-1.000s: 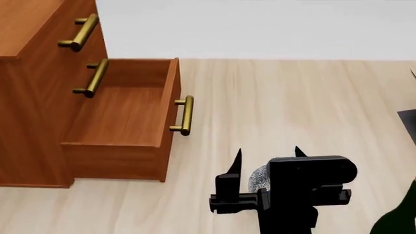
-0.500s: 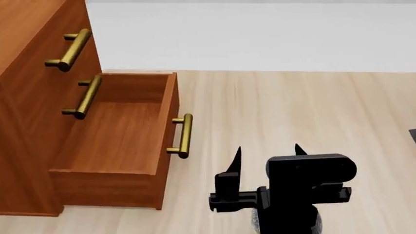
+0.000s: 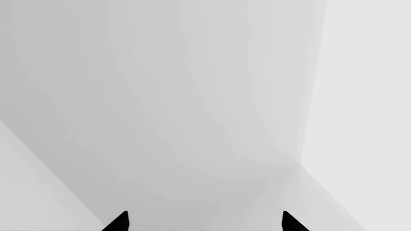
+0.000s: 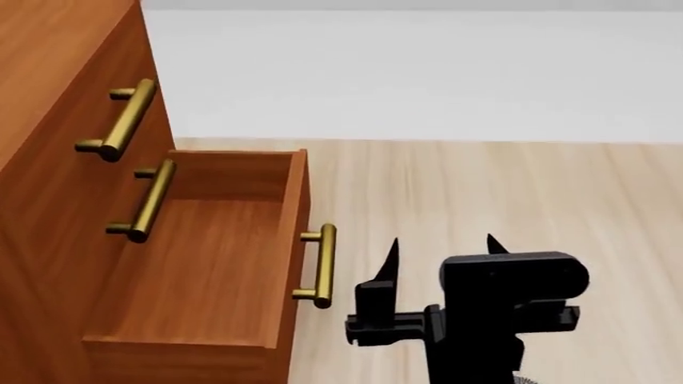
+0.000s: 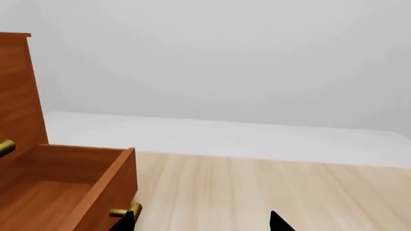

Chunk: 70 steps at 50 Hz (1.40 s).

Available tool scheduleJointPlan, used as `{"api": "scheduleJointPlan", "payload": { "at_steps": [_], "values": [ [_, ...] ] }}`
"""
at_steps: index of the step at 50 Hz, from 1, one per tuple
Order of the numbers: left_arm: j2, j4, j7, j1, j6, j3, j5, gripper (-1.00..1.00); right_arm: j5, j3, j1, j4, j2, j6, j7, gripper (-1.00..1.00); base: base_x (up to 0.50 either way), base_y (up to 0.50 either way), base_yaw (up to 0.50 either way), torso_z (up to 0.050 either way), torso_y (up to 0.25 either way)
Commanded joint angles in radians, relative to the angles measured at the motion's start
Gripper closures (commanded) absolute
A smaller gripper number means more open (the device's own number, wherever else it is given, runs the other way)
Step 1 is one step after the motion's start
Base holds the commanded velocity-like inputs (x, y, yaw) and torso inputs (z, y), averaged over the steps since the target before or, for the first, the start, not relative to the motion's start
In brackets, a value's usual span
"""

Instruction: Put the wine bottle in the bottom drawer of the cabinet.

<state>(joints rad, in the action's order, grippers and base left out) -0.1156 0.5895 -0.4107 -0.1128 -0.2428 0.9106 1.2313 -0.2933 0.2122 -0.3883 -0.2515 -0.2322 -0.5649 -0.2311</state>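
Observation:
The wine bottle is out of view now. The reddish-brown cabinet (image 4: pixel 48 96) fills the left of the head view, and its bottom drawer (image 4: pixel 296 232) is pulled open and empty, brass handle (image 4: pixel 318 266) facing right. My right gripper (image 4: pixel 442 242) hovers just right of that handle, fingertips pointing up, open and holding nothing. In the right wrist view the right gripper (image 5: pixel 201 221) shows the drawer (image 5: pixel 103 180) and the cabinet (image 5: pixel 14 86) close beside one fingertip. My left gripper (image 3: pixel 204 222) is open, facing only plain grey walls.
Pale wood floor (image 4: pixel 501 200) stretches to the right of the cabinet up to a light grey wall (image 4: pixel 427 72). The two upper drawer fronts with brass handles (image 4: pixel 117 120) are closed.
The head view has shifted: the cabinet and open drawer now sit closer and lower right in the frame. A dark green shape at the bottom right a second ago has left the view.

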Motion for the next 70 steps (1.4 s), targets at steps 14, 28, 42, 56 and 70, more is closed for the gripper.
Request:
{"api": "scheduleJointPlan", "payload": {
  "at_steps": [14,28,42,56,70],
  "values": [
    [-0.007,0.000,0.005,-0.009,-0.009,-0.012,0.003,-1.00,-0.023,-0.010,-0.010,-0.007,-0.010,-0.015,-0.010,-1.00,0.28,0.00,0.00,0.000,0.000],
    [-0.014,-0.001,-0.002,-0.011,-0.010,-0.020,-0.001,-1.00,-0.052,-0.033,0.009,-0.096,-0.023,-0.077,-0.045,-1.00,0.27,0.00,0.00,0.000,0.000],
    [-0.020,-0.001,-0.004,-0.016,-0.011,-0.027,-0.004,-1.00,-0.201,-0.161,0.077,-0.419,-0.061,-0.348,-0.150,-1.00,0.00,0.00,0.00,0.000,0.000],
    [-0.025,-0.003,-0.006,-0.021,-0.014,-0.032,-0.006,-1.00,-0.421,-0.405,0.115,-0.561,-0.016,-0.481,-0.197,-1.00,0.00,0.00,0.00,0.000,0.000],
    [-0.027,-0.002,-0.005,-0.025,-0.019,-0.036,0.000,-1.00,-0.733,-0.657,0.087,-0.594,0.047,-0.605,-0.294,-1.00,0.00,0.00,0.00,0.000,0.000]
  ]
}}
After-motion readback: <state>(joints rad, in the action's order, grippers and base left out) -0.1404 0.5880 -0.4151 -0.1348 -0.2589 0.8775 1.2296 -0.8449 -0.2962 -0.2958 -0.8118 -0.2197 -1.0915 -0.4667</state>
